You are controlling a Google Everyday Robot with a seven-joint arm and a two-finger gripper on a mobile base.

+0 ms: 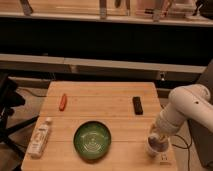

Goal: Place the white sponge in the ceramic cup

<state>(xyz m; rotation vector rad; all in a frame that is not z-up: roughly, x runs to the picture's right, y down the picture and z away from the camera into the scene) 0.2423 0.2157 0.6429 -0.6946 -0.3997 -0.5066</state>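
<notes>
A light wooden desk (105, 112) was seen from above and in front, with dark shelving behind it. A white robot arm (187, 107) reached in from the right and bent down toward the desk's front right corner. Its tool (157, 136) hung directly over a ceramic cup (156, 148) that stood upright near that corner, though how high the tip was relative to the cup's mouth could not be told. Whether the tool was spread or pressed together could not be told either. The white sponge could not be picked out on its own; only a pale blur showed where tool and cup seemed to meet. A green bowl (92, 141) sat near the middle of the front edge, well apart from the cup. A small black object (137, 105) lay behind the cup, toward the right. An orange-red object (62, 101) lay at the left rear, and a white bottle (40, 138) lay on its side by the left front edge.
</notes>
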